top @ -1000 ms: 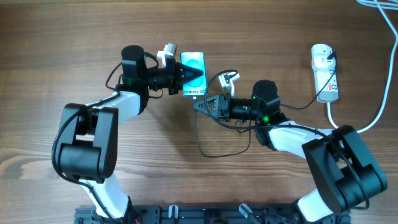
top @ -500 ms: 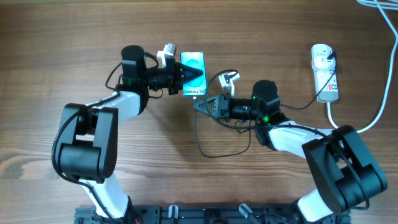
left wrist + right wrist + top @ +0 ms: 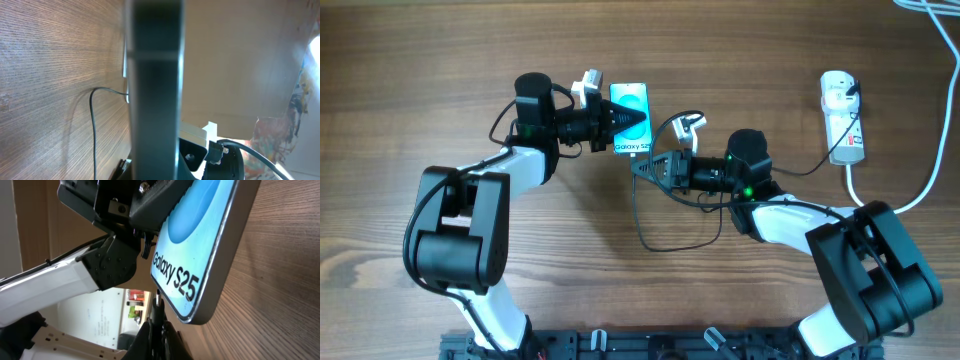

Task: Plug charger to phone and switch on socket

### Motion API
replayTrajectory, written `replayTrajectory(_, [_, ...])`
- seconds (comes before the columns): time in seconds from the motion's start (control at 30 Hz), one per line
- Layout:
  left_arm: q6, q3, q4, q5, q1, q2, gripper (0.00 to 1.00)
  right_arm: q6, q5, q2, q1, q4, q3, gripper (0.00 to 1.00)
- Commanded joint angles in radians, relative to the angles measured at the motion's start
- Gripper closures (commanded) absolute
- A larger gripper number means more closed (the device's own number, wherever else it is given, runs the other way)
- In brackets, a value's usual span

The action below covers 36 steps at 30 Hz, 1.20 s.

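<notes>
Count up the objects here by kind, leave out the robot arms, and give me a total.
Phone: 1
Black charger cable: 1
White power strip: 1
Total: 3

The right pincer [image 3: 159, 326], its fingers pressed together, pinches the thin black tip of the charger [image 3: 158, 300], which points at the "Galaxy S25" end of the tilted phone [image 3: 200, 245] just above it, with the left pincer [image 3: 135, 205] gripping the phone farther up and the wooden bench [image 3: 280, 295] to the right.

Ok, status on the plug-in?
Left gripper shut on teal-screened grey-edged phone. Right gripper shut on thin black charger cable, tip at phone's end, seating unclear. Nothing blocking.
</notes>
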Motion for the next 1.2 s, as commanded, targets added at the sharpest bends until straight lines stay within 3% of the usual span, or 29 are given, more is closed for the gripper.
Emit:
replayTrajectory(0.0, [-0.002, 0.012, 0.008, 0.009, -0.003, -0.004, 0.96, 0.008, 0.003, -0.021, -0.003, -0.002, -0.005, 0.96])
replayTrajectory(0.13, [-0.002, 0.012, 0.008, 0.009, -0.003, -0.004, 0.96, 0.003, 0.003, -0.021, -0.003, -0.055, -0.005, 0.96])
replayTrajectory(1.17, [-0.002, 0.012, 0.009, 0.005, -0.003, -0.004, 0.96, 0.005, -0.023, -0.021, -0.003, -0.005, -0.005, 0.96])
